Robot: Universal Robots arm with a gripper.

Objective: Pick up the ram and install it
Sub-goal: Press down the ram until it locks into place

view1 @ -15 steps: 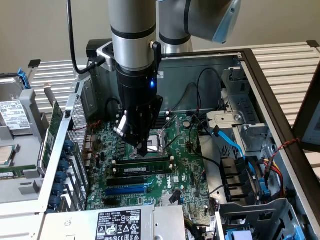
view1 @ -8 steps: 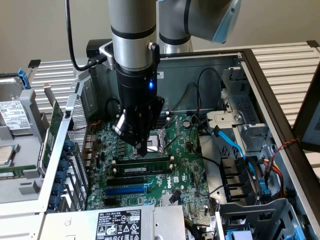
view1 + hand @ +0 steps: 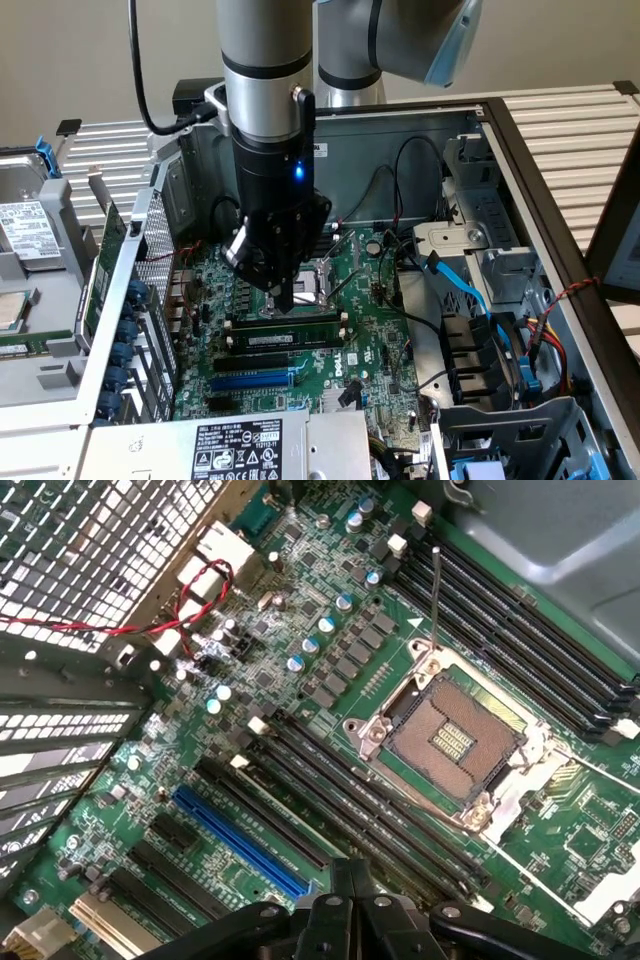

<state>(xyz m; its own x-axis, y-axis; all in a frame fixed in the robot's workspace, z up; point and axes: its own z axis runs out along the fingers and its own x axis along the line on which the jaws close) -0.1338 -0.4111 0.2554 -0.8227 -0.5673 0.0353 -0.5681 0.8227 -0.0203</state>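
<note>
Holding shut gripper (image 3: 285, 300) above slim green ram (image 3: 290, 328) (seated flat).

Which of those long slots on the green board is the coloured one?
The blue slot. The long slots beside it are mostly black; in the exterior view it lies just below the black ones under the hand.

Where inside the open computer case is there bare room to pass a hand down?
Barest: the flat grey metal plate between the green motherboard and the blue-cabled drive bay. Crowded: around the shut claw, low over the long green ram stick beside the empty silver processor socket.
</note>
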